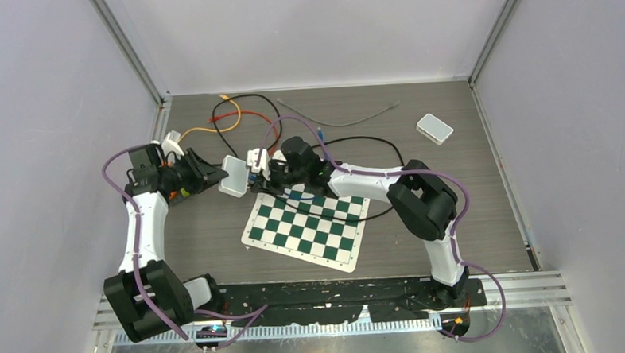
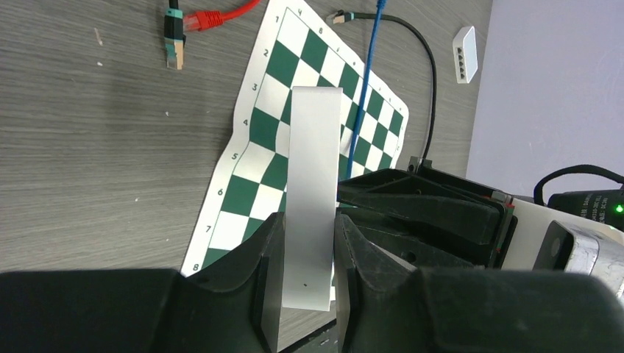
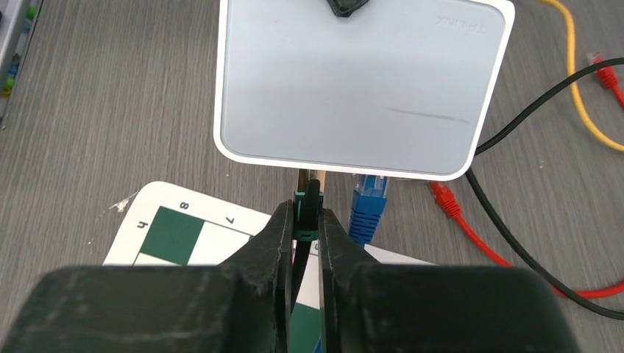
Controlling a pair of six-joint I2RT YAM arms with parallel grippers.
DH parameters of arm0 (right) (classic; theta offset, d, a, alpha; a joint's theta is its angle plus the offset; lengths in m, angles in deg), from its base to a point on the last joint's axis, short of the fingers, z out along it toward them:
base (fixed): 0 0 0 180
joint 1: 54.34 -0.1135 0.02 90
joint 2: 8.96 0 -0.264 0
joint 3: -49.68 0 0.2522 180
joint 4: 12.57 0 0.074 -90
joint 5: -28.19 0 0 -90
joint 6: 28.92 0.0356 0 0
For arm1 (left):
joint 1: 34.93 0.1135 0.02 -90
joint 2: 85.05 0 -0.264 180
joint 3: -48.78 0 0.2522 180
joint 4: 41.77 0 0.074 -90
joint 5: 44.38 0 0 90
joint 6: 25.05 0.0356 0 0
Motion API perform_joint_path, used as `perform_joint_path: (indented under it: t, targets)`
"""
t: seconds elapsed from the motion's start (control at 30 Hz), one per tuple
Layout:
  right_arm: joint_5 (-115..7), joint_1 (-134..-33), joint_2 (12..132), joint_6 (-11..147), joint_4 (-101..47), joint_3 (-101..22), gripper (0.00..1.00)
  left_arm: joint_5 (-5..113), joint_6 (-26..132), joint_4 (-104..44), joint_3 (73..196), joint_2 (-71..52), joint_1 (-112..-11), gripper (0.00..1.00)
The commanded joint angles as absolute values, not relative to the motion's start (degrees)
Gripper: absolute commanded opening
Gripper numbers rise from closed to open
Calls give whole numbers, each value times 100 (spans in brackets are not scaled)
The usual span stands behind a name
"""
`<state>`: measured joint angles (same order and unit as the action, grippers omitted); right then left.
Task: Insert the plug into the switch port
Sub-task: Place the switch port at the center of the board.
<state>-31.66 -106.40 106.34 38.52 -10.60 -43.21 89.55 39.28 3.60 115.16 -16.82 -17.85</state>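
Nearly there: holds switch (image 2: 316, 147) clamped in left hand (image 2: 309, 250), pinches plug (image 3: 307, 198) in right hand (image 3: 302, 220) at port edge; seemingly not seated yet.

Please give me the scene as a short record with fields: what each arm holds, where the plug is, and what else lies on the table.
left jaws: closed on the white switch
right jaws: closed on the teal-and-black plug
plug position: tip at the switch's edge; seated or not, cannot tell
beside plug: blue plug, at the same edge
below: checkered mat
far right of table: second white switch
loose cables: red cable, yellow cable, black cable
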Motion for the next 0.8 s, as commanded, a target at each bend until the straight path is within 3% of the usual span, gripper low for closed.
perform_joint_path:
  t: [0.0, 0.23, 0.33, 0.47, 0.53, 0.63, 0.77]
  targets:
    - [-2470, -10787, 10237, 3552, -589, -4615, 5, 9624, 3838, 154, 11296, -1519, -1840, 0]
    - [-2221, -10803, 10385, 3599, -661, -5059, 5, 9479, 4137, 386, 11075, -1388, -1889, 0]
    - [-2520, -10878, 10480, 3670, -809, -5254, 5, 8760, 4422, 915, 11404, -1385, -1880, 3]
    - [-3217, -10924, 10612, 3842, -1159, -5185, 5, 7213, 4283, 1357, 11920, -1807, -1846, 43]
    - [-3443, -10952, 10693, 3857, -1348, -5157, 5, 6522, 4129, 1460, 12127, -2000, -1840, 56]
    - [-3768, -11006, 10823, 3862, -1809, -5188, 5, 5678, 3943, 1635, 12374, -2184, -1840, 66]
    - [-3907, -11034, 10981, 4063, -2160, -5246, 5, 4825, 3696, 1690, 12391, -2294, -1839, 73]
